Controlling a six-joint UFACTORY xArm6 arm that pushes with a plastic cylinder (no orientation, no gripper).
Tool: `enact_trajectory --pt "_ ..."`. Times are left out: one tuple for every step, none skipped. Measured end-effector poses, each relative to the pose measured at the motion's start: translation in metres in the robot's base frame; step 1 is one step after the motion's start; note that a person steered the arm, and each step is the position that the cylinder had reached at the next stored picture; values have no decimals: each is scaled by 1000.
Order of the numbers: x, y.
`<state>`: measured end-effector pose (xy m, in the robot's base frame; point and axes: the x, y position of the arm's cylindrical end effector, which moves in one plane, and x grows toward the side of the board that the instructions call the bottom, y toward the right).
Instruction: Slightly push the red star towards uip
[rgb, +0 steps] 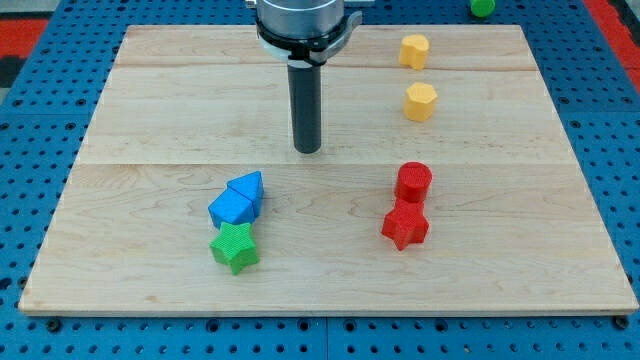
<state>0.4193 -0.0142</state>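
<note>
sitting toward the view's lower right of the wooden surface (150, 100): red star (405, 226), touching the red cylinder (413, 182) just above it; resting well apart, up and to the view's left of the star, near the surface's middle: my tip (308, 150); carrying no claw, just a plain rod; lying at the view's lower left: blue blocks (238, 199) touching the green star (235, 247); standing at the view's upper right: two yellow blocks (414, 50) (421, 101)
</note>
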Motion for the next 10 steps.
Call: enact_trajectory --pt "7 9" --pt "71 8" --pt "115 39" --pt "117 50" --pt "138 55" --pt "143 78" --pt "133 78" --pt "127 89" --pt "125 93" --pt "123 91"
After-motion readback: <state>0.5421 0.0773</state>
